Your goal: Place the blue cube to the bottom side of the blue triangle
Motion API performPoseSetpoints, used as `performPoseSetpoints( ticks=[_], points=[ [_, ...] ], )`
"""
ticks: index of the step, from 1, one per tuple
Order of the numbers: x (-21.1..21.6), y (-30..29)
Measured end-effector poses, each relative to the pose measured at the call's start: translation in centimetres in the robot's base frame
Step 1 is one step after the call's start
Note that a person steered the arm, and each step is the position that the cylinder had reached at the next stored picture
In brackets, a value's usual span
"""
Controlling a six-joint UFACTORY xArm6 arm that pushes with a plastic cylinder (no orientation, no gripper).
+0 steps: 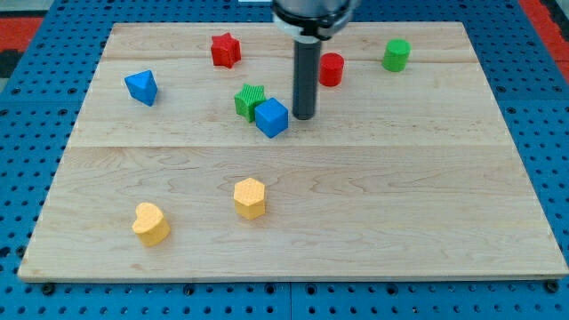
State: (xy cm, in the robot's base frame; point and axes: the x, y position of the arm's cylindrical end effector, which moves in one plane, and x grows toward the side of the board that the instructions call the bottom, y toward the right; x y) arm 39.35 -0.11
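Blue cube (272, 117) sits corner-on, touching the green block (250, 100).

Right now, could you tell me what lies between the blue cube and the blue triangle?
In the camera view, the green block sits directly between the blue cube and the blue triangle, then bare wood. The green block touches the cube's upper-left side, on that line.

Just left of the tool sits a green block (249, 100). A red star (226, 50) and red cylinder (332, 69) lie above it. Below it, on the table (400, 204), rest a yellow hexagon (250, 197) and yellow heart (150, 223)
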Motion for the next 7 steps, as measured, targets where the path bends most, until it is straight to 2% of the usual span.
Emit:
performPoseSetpoints(
  ticks=[1, 2, 3, 4, 5, 6, 7],
  points=[
    [4.1, -6.1],
    [3.8, -9.0],
    [1.4, -11.1],
    [2.4, -16.2],
    [1.7, -17.7],
    [1.3, -14.8],
    [-0.8, -15.8]
  ],
)
